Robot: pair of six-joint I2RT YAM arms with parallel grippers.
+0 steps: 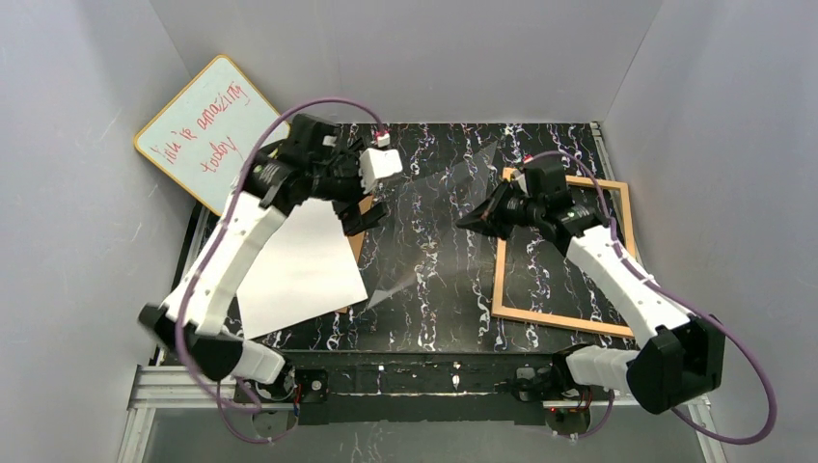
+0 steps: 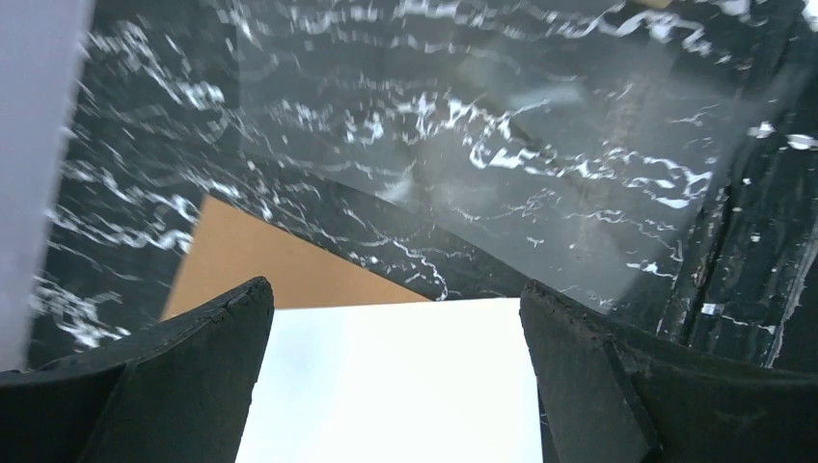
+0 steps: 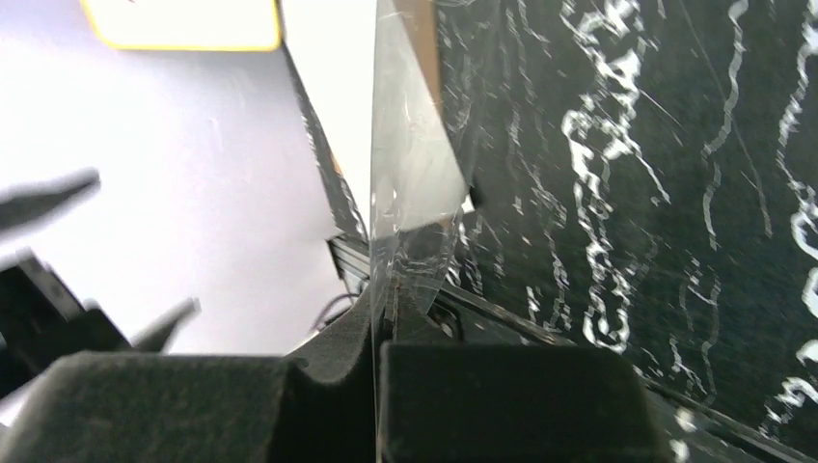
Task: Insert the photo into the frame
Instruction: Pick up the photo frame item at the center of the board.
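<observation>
The table (image 1: 434, 318) carried the frame (image 1: 559, 321) at right, its opening bare to the marble. The photo (image 1: 299, 270) lay white side up at left on a brown board (image 2: 260, 260), well apart from the frame. The right gripper (image 3: 376, 347) pinched a clear pane (image 1: 434, 212), raised between the arms. The left gripper (image 2: 395, 318) hung spread above the photo. Judged: insertion not yet begun.

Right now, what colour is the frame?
Light wood. The frame shows best in the top view.

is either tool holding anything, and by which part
The right tool grips the clear pane by its edge; the left tool is open and holds nothing.
</observation>
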